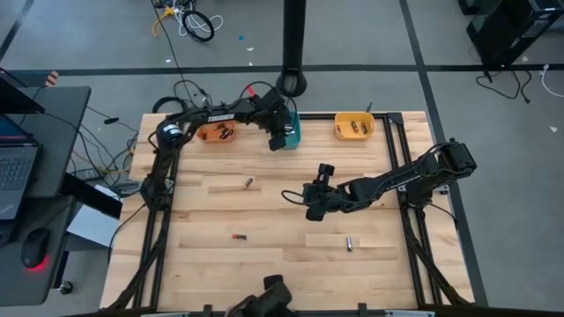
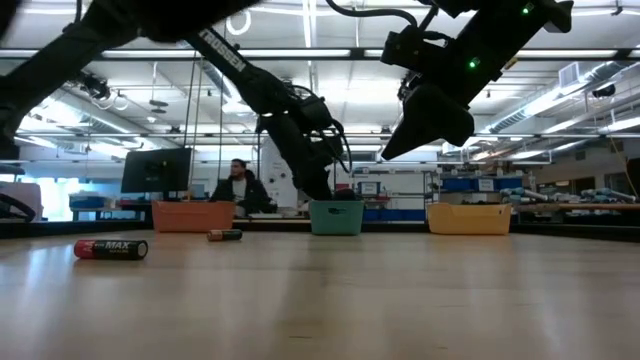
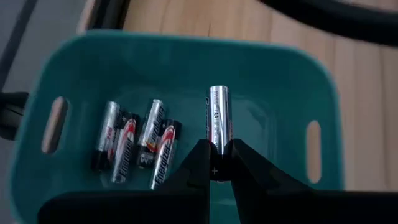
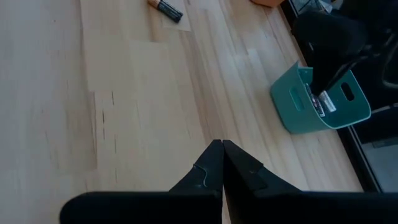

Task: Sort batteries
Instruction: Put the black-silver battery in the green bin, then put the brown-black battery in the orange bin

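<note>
My left gripper (image 3: 215,149) hangs over the teal bin (image 3: 292,93) at the table's far edge, shut on a silver AA battery (image 3: 218,118). Several silver, red and black cells (image 3: 134,143) lie on that bin's floor. My right gripper (image 4: 222,155) is shut and empty, raised over the table's middle (image 1: 310,201). Three loose batteries lie flat on the wood: a dark one (image 1: 248,183), a red one (image 1: 238,236) and a silver one (image 1: 349,243). In the low view the red one (image 2: 111,249) lies nearest. My left gripper pinches the silver battery between its two fingers at one end (image 3: 217,142). The fingers come from above, pointing down into the teal bin. The battery runs on past the fingertips toward the bin's floor, in line with the fingers; whether its far end touches the floor, I cannot tell.
An orange bin (image 1: 216,132) with cells in it stands left of the teal bin (image 1: 291,132), and a yellow bin (image 1: 354,126) with cells stands to its right, all along the far edge. Bare wood lies between the loose batteries. A person (image 2: 238,185) sits beyond the table.
</note>
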Motion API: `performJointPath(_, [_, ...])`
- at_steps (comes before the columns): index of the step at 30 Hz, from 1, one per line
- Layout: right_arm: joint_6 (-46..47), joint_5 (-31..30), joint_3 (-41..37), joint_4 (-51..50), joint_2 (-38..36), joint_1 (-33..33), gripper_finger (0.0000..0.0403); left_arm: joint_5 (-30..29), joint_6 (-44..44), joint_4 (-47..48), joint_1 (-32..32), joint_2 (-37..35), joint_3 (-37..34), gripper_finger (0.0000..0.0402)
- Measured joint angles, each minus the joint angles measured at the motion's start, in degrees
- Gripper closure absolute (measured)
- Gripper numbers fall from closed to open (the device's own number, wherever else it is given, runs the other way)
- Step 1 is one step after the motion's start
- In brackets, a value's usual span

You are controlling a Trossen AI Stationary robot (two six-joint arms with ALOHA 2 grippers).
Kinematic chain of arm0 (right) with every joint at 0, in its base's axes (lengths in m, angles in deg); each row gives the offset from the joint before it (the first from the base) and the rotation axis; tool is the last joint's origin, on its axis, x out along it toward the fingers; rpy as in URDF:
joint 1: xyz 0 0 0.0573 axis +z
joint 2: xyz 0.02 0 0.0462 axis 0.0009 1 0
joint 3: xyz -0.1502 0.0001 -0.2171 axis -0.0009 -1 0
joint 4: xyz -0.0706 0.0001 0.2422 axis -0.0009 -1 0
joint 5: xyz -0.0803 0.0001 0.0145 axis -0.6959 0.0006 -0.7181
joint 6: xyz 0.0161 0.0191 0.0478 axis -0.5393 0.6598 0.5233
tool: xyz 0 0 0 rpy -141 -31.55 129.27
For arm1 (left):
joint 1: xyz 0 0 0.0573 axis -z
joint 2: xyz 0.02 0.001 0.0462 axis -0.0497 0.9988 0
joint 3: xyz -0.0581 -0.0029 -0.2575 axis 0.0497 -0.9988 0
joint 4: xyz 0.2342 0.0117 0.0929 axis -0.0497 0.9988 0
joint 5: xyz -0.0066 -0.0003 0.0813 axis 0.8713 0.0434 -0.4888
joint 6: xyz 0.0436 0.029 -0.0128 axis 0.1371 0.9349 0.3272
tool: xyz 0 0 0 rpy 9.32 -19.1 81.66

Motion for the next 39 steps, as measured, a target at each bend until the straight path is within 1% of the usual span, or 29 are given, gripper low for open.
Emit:
performJointPath(3, [-0.02,0.0,0.0,0.0,0.0,0.0,0.0392,0.16,0.02,0.1,-0.35,1.06,0.54,0.0359])
performJointPath(13, [-0.13,0.0,0.0,0.43,0.0,-0.02,0.0392,-0.02,-0.03,3.4,-1.16,1.08,0.65,0.0358])
performJointPath(19, [0.03,0.0,0.0,0.42,0.0,-0.02,0.0392,-3.41,0.0,3.36,-1.11,1.08,0.65,0.0324])
performJointPath(31, [0.38,0.0,0.0,0.42,0.0,-0.02,0.0392,-2.27,-0.37,2.06,-1.03,1.08,0.65,0.0315])
performJointPath(36, [0.46,0.0,0.0,0.39,0.0,-0.02,0.0392,-2.15,-0.36,1.77,-1.02,1.06,0.75,0.0297])
performJointPath(39, [0.49,0.02,0.0,0.37,0.0,-0.02,0.0392,-3.08,-0.2,2.82,-0.96,0.72,2.16,0.0293])
